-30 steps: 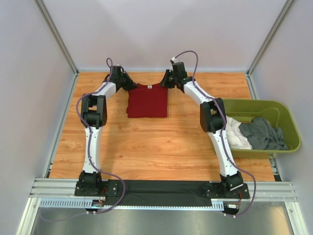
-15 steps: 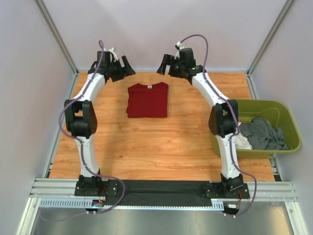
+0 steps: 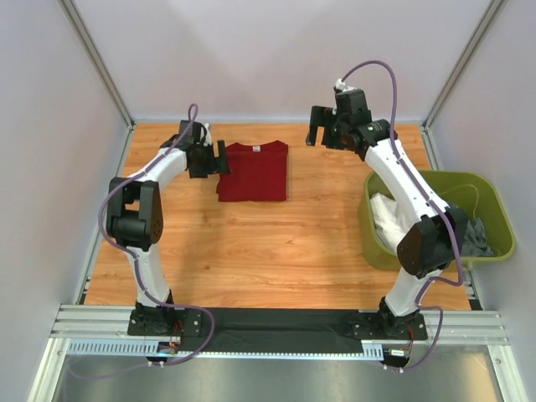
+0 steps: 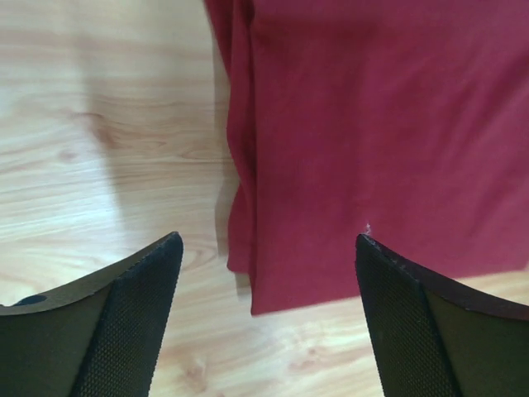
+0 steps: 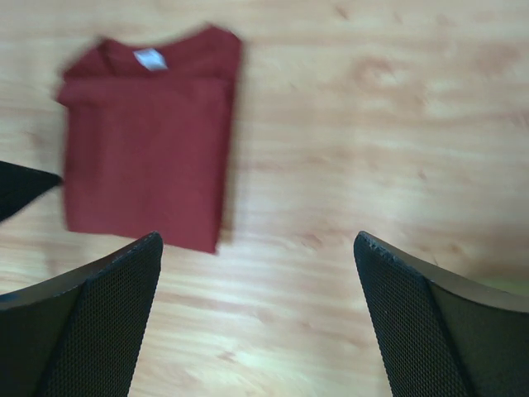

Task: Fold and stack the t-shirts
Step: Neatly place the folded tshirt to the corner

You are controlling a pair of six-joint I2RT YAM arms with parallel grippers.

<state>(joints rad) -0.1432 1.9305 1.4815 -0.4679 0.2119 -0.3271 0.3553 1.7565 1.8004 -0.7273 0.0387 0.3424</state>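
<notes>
To the left of the olive-green tub (image 3: 498, 218), well apart from it, the dark red t-shirt (image 3: 253, 172) lay flat on the wooden tabletop (image 3: 276, 251). It was folded into a neat rectangle, with the collar and a small white neck label (image 5: 150, 59) at the far end. On the side away from the tub its layers made a thick, slightly uneven edge. It looked plain and matte, with only soft creases. Inside the tub, the white t-shirt (image 3: 387, 219) was crumpled at the end nearer the red one, and the dark grey t-shirt (image 3: 477, 239) was bunched at the other end, partly hidden by the right arm. The left tool (image 3: 221, 159) hung over the red shirt's edge farthest from the tub, spread wide and holding nothing. I could not tell whether it touched the cloth. The right tool (image 3: 322, 136) was raised in the air between the red shirt and the tub, also fully spread and empty. I judged that such cloth is light, soft and limp. It will sag and lose its fold if it is lifted at one point, and thin layers can slip out of a shallow pinch. A shirt from the tub would best be taken at the two shoulders, and the folded one at an edge, through all layers.
</notes>
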